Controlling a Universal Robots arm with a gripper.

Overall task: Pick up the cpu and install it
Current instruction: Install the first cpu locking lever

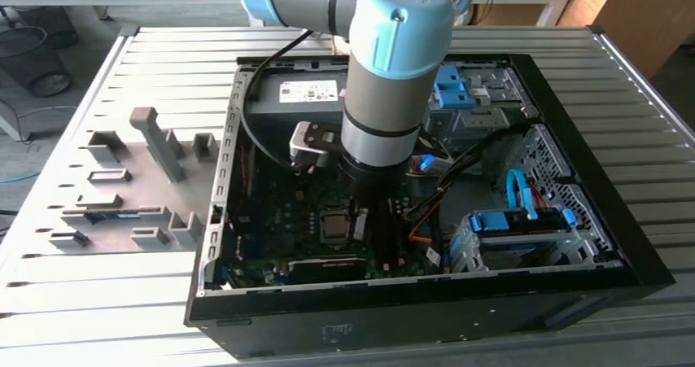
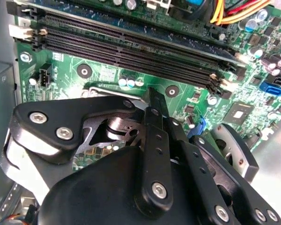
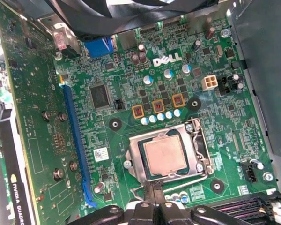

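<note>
Sitting in its metal-framed socket in the first wrist view, the square silvery cpu (image 3: 165,155) lies just beyond the black gripper (image 3: 153,190), whose fingers meet, empty.

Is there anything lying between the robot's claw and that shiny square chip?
In the first wrist view, just the socket's metal frame edge separates the gripper from the cpu, which sits in the socket.

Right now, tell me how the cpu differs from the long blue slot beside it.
The cpu is a flat, pale metallic square framed by the socket; the blue slot is a long, narrow strip. The cpu is framed in metal; the blue slot stands unframed. Both lie flat on the green board.
</note>
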